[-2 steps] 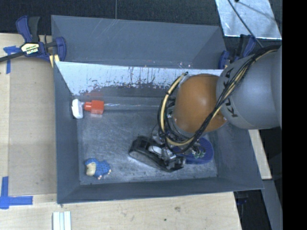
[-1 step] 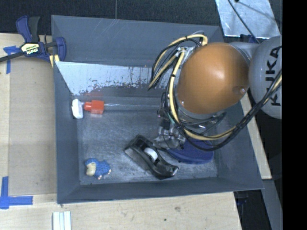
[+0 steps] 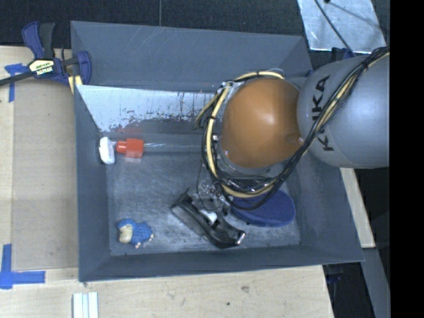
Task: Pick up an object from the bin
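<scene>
My gripper (image 3: 211,220) is low over the bin floor at the front, just right of the middle, its black body reaching down from under the wrist. A dark blue flat oval thing (image 3: 270,211) lies right beside it on the right, partly hidden under the arm. Whether the gripper touches it I cannot tell. Nothing shows held in the gripper.
A clear tube with a red collar (image 3: 130,147) and a white end cap (image 3: 106,151) lies along the back wall at the left. A small blue and yellow toy (image 3: 134,232) sits in the front left corner. The arm and its orange cover hide the bin's back right part.
</scene>
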Robot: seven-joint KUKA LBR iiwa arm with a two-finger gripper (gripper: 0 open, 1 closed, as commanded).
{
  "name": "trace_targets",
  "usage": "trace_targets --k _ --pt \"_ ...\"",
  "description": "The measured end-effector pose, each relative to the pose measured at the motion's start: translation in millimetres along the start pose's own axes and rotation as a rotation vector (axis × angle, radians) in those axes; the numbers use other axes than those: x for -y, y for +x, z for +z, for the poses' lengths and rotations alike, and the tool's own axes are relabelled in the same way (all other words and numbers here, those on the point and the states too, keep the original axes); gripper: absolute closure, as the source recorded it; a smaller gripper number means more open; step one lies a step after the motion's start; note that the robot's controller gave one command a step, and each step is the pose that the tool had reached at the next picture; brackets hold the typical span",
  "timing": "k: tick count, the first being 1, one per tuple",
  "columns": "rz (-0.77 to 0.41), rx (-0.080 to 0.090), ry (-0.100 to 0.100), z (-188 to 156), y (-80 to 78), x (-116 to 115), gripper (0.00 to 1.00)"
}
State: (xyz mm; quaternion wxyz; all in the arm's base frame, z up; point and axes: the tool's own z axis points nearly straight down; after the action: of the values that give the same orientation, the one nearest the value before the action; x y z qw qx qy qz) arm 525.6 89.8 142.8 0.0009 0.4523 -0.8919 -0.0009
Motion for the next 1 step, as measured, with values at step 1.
trace_targets --k 1 --pt "0.002 0.002 0.002 -1.9 -0.3 1.0 0.0"
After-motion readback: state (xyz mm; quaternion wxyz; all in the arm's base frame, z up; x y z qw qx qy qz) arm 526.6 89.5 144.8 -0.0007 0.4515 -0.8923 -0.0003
